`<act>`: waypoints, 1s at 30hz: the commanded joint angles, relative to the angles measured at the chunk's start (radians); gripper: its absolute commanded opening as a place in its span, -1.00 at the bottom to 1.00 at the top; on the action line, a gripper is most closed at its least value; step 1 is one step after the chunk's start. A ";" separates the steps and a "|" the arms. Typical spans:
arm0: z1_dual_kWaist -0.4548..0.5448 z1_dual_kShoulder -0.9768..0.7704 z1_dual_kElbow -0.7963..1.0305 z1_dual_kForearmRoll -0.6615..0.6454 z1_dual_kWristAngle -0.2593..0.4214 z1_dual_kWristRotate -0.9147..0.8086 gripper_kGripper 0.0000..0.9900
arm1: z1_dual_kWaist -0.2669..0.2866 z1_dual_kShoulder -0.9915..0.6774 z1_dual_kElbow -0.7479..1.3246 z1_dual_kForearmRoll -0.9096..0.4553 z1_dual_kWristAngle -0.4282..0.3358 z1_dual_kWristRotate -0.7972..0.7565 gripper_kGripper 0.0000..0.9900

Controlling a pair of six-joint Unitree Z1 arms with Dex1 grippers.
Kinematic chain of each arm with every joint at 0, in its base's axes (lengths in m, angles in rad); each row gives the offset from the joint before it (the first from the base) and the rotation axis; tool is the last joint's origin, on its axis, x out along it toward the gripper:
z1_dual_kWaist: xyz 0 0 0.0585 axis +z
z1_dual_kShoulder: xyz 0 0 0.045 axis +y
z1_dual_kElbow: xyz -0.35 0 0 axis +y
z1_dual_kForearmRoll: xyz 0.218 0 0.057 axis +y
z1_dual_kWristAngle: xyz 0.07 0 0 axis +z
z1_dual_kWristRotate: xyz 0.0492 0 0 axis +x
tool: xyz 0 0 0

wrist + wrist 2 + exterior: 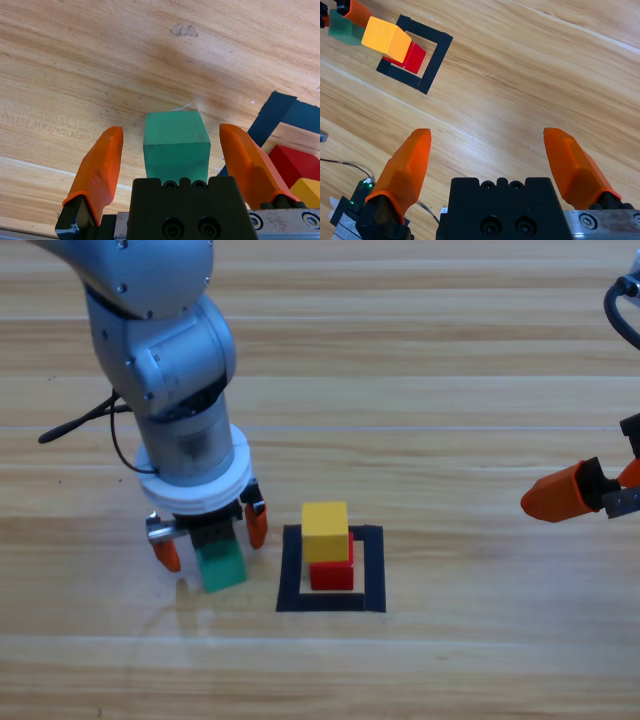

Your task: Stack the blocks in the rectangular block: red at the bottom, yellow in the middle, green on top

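The left gripper (208,538) straddles the small teal-green cube (221,564) with parted jaws beside the black tape frame (372,570), seemingly to grasp it; the right gripper (570,492), jaws spread and empty, waits at the desk's right edge.

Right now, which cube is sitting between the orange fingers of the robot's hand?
The green cube. It sits alone on the table between the open left hand, while the yellow cube is stacked on the red cube inside the black frame.

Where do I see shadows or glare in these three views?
High view: a soft shadow lies beside the green cube under the left gripper. Left wrist view: a pale sheen crosses the wood behind that cube. Right wrist view: no bright glare streak runs across the table between the open fingers.
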 commanded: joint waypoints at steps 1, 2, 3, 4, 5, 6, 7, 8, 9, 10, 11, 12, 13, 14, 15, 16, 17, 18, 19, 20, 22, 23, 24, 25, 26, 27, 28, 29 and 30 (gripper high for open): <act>-0.033 0.046 0.006 -0.012 0.010 0.009 0.65 | -0.017 0.065 0.026 -0.031 0.016 0.004 1.00; -0.033 0.049 0.006 -0.012 0.010 0.009 0.61 | -0.017 0.065 0.026 -0.033 0.016 0.004 1.00; -0.034 0.049 0.006 -0.012 0.012 0.010 0.54 | -0.017 0.065 0.026 -0.033 0.016 0.004 1.00; -0.034 0.048 0.007 -0.012 0.012 0.010 0.44 | -0.017 0.065 0.026 -0.033 0.016 0.004 1.00; -0.034 0.048 0.007 -0.012 0.012 0.012 0.37 | -0.017 0.065 0.026 -0.033 0.016 0.004 1.00; -0.034 0.048 0.009 -0.012 0.012 0.013 0.33 | -0.017 0.065 0.026 -0.033 0.016 0.004 1.00; -0.034 0.046 0.009 -0.012 0.012 0.013 0.31 | -0.017 0.065 0.026 -0.033 0.013 0.004 1.00; -0.036 0.046 0.009 -0.011 0.012 0.013 0.27 | -0.017 0.065 0.026 -0.033 0.013 0.004 1.00; -0.036 0.046 0.010 -0.009 0.012 0.013 0.21 | -0.017 0.065 0.026 -0.033 0.014 0.003 1.00; -0.037 0.046 0.010 -0.009 0.010 0.013 0.18 | -0.017 0.065 0.026 -0.033 0.016 0.004 1.00; -0.037 0.048 0.012 -0.009 0.010 0.015 0.15 | -0.017 0.065 0.026 -0.033 0.016 0.004 1.00; -0.037 0.048 0.010 -0.008 0.010 0.015 0.10 | -0.019 0.065 0.026 -0.033 0.016 0.004 1.00; -0.037 0.051 0.009 -0.008 0.010 0.021 0.05 | -0.017 0.065 0.026 -0.033 0.016 0.004 1.00; -0.037 0.051 0.009 -0.008 0.010 0.023 -0.01 | -0.017 0.065 0.026 -0.033 0.017 0.003 1.00; -0.037 0.051 0.009 -0.006 0.010 0.024 -0.10 | -0.017 0.065 0.026 -0.033 0.017 0.004 1.00; -0.037 0.049 0.009 -0.002 0.012 0.027 -0.17 | -0.019 0.065 0.026 -0.033 0.017 0.004 1.00; -0.037 0.045 0.009 0.003 0.014 0.032 -0.23 | -0.017 0.065 0.026 -0.033 0.016 0.004 1.00; -0.037 0.040 0.009 0.005 0.014 0.036 -0.28 | -0.017 0.065 0.026 -0.033 0.016 0.004 1.00; -0.037 0.034 0.009 0.008 0.015 0.044 -0.37 | -0.019 0.065 0.026 -0.033 0.016 0.004 1.00; -0.037 0.031 0.004 0.017 0.018 0.056 -0.46 | -0.017 0.065 0.026 -0.033 0.016 0.003 1.00; -0.036 0.029 -0.026 0.048 0.027 0.089 -0.64 | -0.019 0.065 0.026 -0.033 0.016 0.004 1.00; -0.034 0.028 -0.049 0.071 0.032 0.109 -0.73 | -0.017 0.065 0.026 -0.033 0.016 0.003 1.00; -0.033 0.026 -0.076 0.092 0.040 0.130 -0.80 | -0.017 0.065 0.026 -0.033 0.016 0.003 1.00; -0.033 0.025 -0.109 0.120 0.044 0.155 -0.81 | -0.017 0.065 0.026 -0.033 0.016 0.003 1.00; -0.033 0.023 -0.146 0.146 0.050 0.181 -0.81 | -0.017 0.065 0.026 -0.033 0.016 0.003 1.00; -0.031 0.019 -0.187 0.173 0.055 0.208 -0.81 | -0.017 0.065 0.026 -0.033 0.016 0.004 1.00; -0.031 0.014 -0.230 0.206 0.058 0.237 -0.82 | -0.017 0.065 0.026 -0.033 0.016 0.004 1.00; -0.026 0.009 -0.286 0.245 0.063 0.268 -0.82 | -0.017 0.065 0.026 -0.033 0.016 0.004 1.00; -0.020 0.008 -0.327 0.275 0.064 0.300 -0.82 | -0.017 0.065 0.026 -0.033 0.016 0.004 1.00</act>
